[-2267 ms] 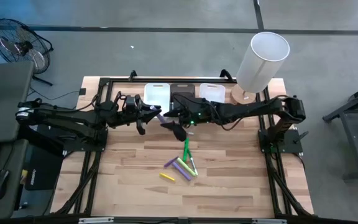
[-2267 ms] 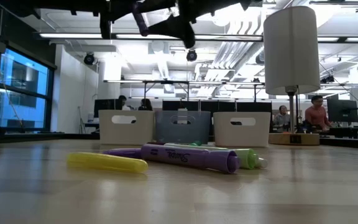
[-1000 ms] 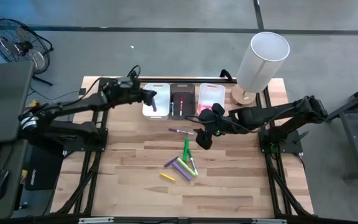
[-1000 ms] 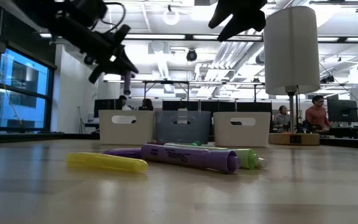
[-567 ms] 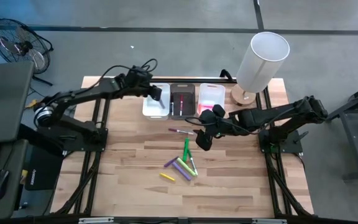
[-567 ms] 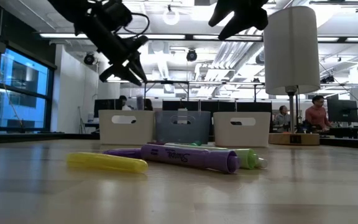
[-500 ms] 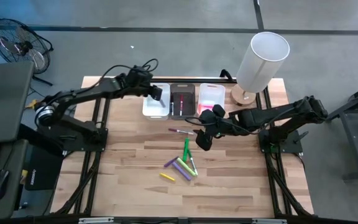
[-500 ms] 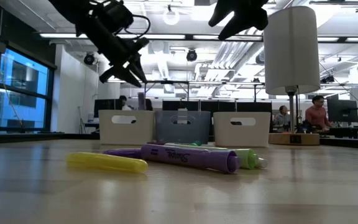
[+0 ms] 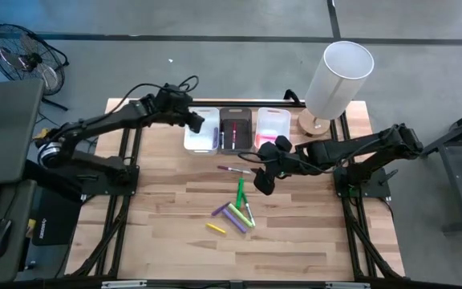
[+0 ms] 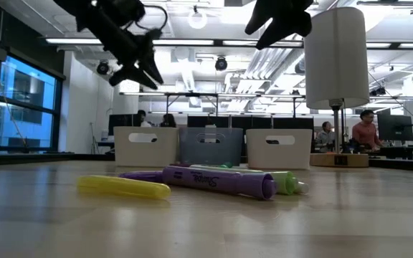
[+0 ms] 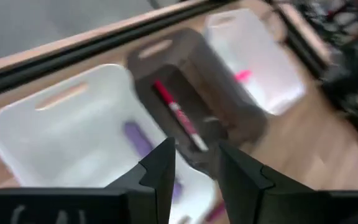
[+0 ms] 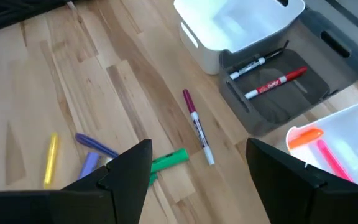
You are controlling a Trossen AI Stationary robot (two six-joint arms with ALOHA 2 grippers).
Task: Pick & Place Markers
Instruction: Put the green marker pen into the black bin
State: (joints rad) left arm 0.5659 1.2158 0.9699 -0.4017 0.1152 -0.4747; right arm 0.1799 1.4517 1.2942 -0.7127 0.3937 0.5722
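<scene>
we see the left end effector (image 9: 194,120) raised over the left white bin (image 9: 201,131) at the table's (image 9: 295,233) far edge, its fingers (image 11: 161,172) slightly parted and holding nothing; a purple marker (image 11: 140,142) lies inside that bin; the dark middle bin (image 9: 235,131) holds a red marker (image 12: 275,83) and what looks like a black pen, though the view is soft; the right white bin (image 9: 273,126) holds a pink and an orange marker; the right end effector (image 9: 263,178) hovers with fingers spread wide and empty above a pink-capped pen (image 12: 197,126); the loose markers (image 9: 235,213) lie clustered mid-table, yellow (image 10: 122,187) and purple (image 10: 218,180) among them.
</scene>
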